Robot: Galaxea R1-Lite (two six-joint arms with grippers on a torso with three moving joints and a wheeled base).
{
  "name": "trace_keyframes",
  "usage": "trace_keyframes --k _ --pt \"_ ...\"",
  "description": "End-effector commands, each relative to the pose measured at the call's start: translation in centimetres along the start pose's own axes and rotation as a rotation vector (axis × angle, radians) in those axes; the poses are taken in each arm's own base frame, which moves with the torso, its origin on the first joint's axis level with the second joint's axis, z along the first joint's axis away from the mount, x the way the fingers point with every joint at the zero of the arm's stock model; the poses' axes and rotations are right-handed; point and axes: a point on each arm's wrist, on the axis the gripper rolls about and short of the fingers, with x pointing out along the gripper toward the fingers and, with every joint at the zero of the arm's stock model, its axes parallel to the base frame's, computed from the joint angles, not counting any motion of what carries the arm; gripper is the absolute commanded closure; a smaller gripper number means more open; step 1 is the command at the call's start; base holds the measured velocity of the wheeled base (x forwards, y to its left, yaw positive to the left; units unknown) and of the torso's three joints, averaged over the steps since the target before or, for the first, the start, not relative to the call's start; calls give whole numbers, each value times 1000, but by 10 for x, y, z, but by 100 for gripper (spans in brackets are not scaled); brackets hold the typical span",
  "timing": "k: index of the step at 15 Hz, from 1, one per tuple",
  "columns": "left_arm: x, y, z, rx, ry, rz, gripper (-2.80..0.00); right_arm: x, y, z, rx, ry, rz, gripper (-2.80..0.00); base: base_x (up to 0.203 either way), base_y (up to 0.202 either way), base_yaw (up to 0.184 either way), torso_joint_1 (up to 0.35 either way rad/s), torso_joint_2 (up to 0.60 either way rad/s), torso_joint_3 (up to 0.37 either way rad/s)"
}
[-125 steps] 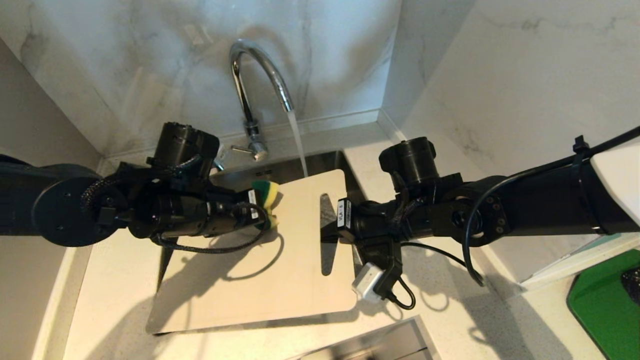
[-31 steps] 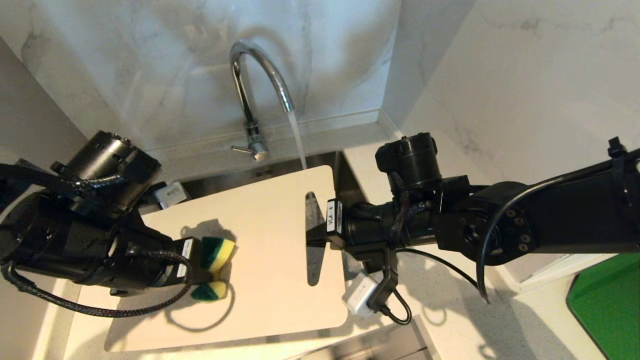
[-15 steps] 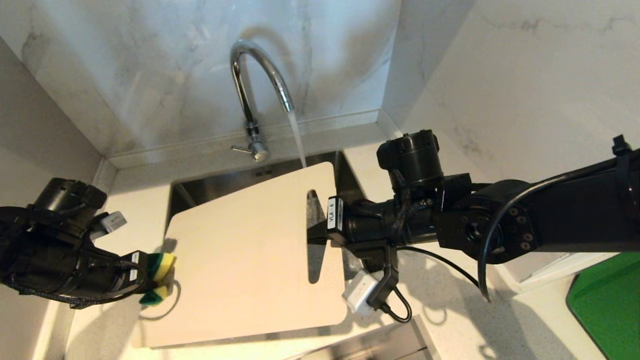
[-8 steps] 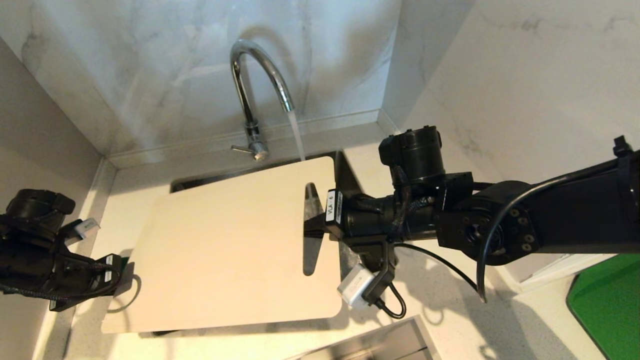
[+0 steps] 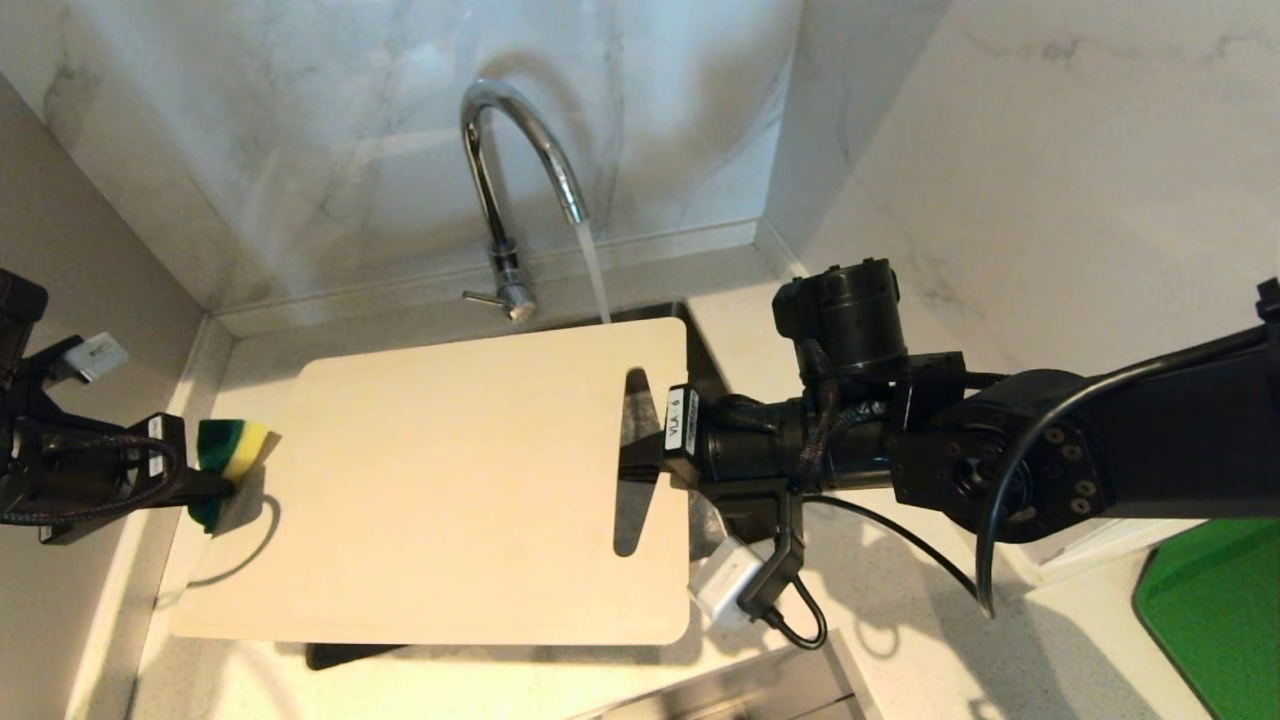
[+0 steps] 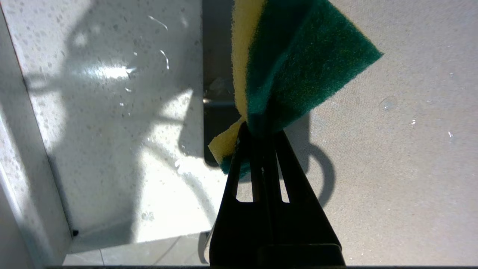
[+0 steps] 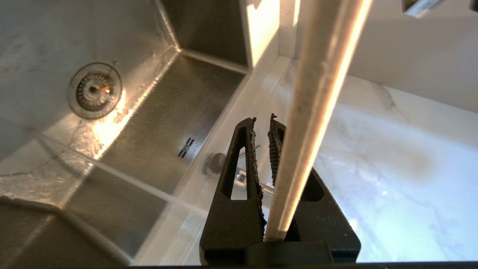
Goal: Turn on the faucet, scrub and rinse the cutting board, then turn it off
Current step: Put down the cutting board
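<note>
The right gripper (image 5: 645,462) pinches the cutting board (image 5: 450,480) at its slot, beneath the running faucet (image 5: 510,170); its label reads "VLA 6". The left gripper (image 5: 205,470), beside the board's far edge, clamps a sponge (image 5: 232,447).

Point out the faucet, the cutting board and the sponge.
faucet (image 5: 520,120), head view, top of the chrome arch.
cutting board (image 5: 450,480), head view, middle of its cream face.
sponge (image 6: 295,63), left wrist view, green scouring side.

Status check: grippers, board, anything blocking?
Left gripper shut on sponge at board's left edge. Right gripper clamps cutting board by slot end. Faucet running. Nothing blocking.
</note>
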Motion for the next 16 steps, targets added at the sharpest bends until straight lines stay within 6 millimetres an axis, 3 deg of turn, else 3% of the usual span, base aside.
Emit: trace_keyframes --k 1,9,12,16 --pt "-12 -5 8 6 -57 -19 0 -5 4 2 -6 2 12 0 0 0 0 0 0 0" --pt "-30 -14 30 20 -162 -46 0 -8 5 3 -4 7 15 0 0 0 0 0 0 0" --pt "-40 -35 16 59 -117 -110 0 -7 6 3 0 5 18 0 0 0 0 0 0 0" --pt "-46 -85 -22 122 75 -249 0 -5 8 2 4 1 22 0 0 0 0 0 0 0"
